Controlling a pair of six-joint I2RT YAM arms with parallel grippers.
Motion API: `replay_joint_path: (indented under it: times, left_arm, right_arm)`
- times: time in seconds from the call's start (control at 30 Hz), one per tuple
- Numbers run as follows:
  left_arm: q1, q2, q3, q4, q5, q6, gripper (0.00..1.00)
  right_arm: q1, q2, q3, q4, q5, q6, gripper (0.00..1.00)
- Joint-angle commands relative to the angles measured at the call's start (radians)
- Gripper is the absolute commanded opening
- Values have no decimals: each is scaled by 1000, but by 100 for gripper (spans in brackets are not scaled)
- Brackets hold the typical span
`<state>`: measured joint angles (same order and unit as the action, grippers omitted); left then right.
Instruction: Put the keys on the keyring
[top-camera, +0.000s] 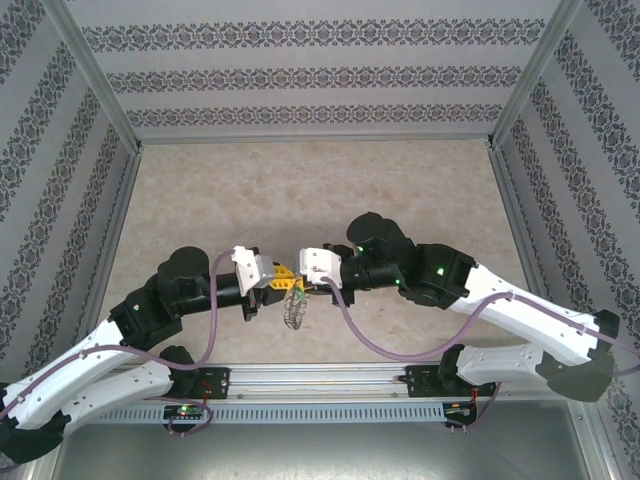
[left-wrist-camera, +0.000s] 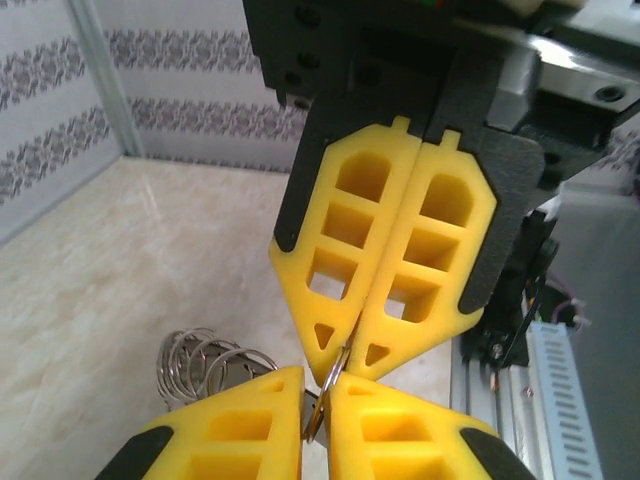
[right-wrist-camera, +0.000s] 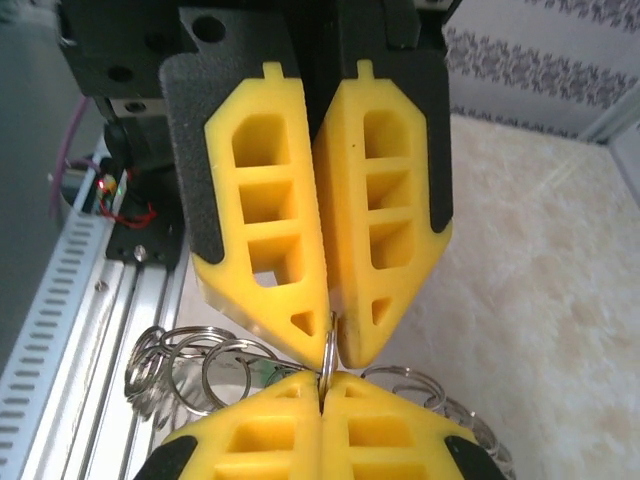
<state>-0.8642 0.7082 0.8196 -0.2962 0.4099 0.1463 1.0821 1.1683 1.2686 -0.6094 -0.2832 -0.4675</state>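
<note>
My two grippers meet tip to tip above the open tabletop. The keyring (right-wrist-camera: 328, 350) stands edge-on as a thin metal ring, pinched from one side. My right gripper (right-wrist-camera: 322, 382) is shut on its near part. My left gripper (left-wrist-camera: 318, 388) has its jaws a sliver apart around the ring, not yet gripping it, and a flat grey metal piece sits in the same gap. Several small wire loops (right-wrist-camera: 180, 368) (top-camera: 295, 310) hang off the ring to the side and dangle below the fingers. A speck of green (right-wrist-camera: 265, 373) shows among them. I cannot make out the keys themselves.
The aluminium rail (top-camera: 320, 378) with both arm bases runs along the table's front edge. Purple cables (top-camera: 365, 335) loop from the wrists. Patterned walls (top-camera: 320, 75) enclose the beige tabletop (top-camera: 320, 190), which lies bare behind the arms.
</note>
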Motion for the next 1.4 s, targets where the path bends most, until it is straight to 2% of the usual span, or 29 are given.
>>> replay_joint_path:
  times: [0.0,0.03,0.1,0.23,0.33,0.43,0.57,0.8,0.9,1.1,1.17,1.27,1.37]
  left_arm:
    - [-10,35,46,-75,-42,61,14]
    - [-11,37,45,-75,-40,61,12]
    - [-11,42,44,-77,-36,62,0]
    - [-12,-10,-1,18,16,38,0]
    - [-12,-78,-56,158,84,-7,0]
    - [-12,-116,-97,275,136,-51,0]
    - [-12,-141,-138,378,171,-92,0]
    - [-12,-145,-159,407,180,-108,0]
    - [-12,-149,-162,413,180,-111,0]
    - [-12,-158,-173,430,183,-121,0]
    - [-12,-156,-179,434,189,-127,0]
    - [-12,-160,-190,457,198,-142,0]
    - [-12,-164,-202,503,206,-158,0]
  right_arm:
    - [22,63,62,-80,5,-65,0]
    - [23,76,76,-96,6,-70,0]
    - [29,87,89,-108,16,-73,0]
    - [35,48,53,-63,7,-49,1]
    - [22,-23,-26,39,-64,8,17]
    - [0,-67,-87,128,-138,65,23]
    - [-8,-75,-115,161,-168,93,20]
    - [-13,-99,-138,216,-213,113,18]
    - [-14,-104,-138,224,-216,119,10]
    - [-17,-119,-153,242,-216,125,5]
    - [-17,-129,-157,256,-219,130,6]
    - [-17,-136,-166,271,-232,133,15]
    - [-19,-139,-176,287,-245,138,14]
